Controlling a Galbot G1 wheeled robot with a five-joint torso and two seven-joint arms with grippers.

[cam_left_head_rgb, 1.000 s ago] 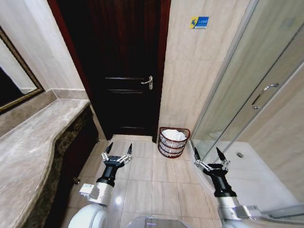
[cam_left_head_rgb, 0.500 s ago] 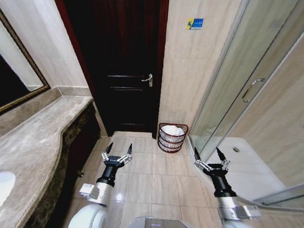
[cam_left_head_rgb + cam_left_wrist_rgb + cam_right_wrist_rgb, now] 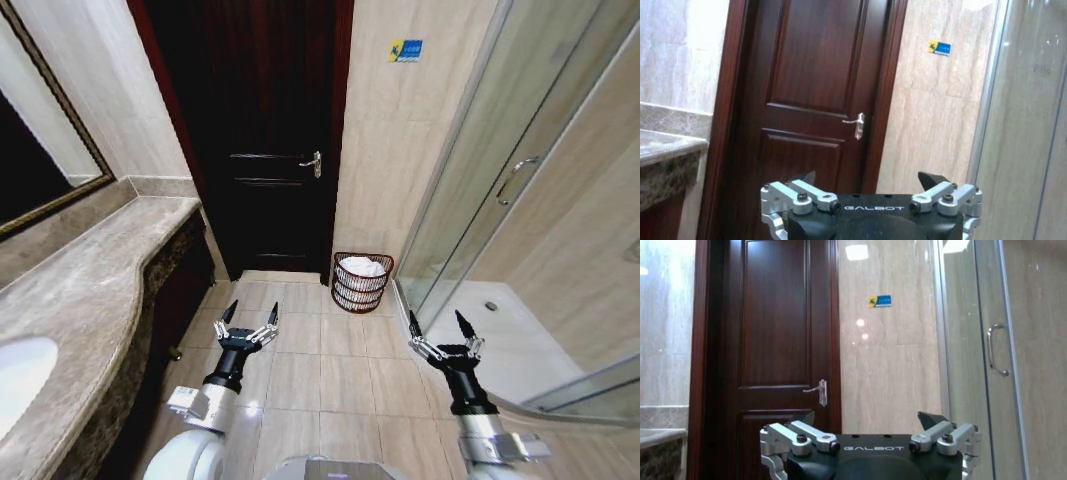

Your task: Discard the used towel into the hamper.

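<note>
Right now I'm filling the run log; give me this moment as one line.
left end effector: open, empty, raised over floor | right end effector: open, empty | small round dark reddish-brown wire basket: by door, white cloth inside

You have the hamper [image 3: 362, 282] ahead between your left gripper [image 3: 249, 316] and right gripper [image 3: 438, 325], towel [image 3: 364, 266] inside it

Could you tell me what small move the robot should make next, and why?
Probably hold position or end the task: the towel already lies white inside the hamper by the door, and both the left tool and right tool hang open and empty.
</note>
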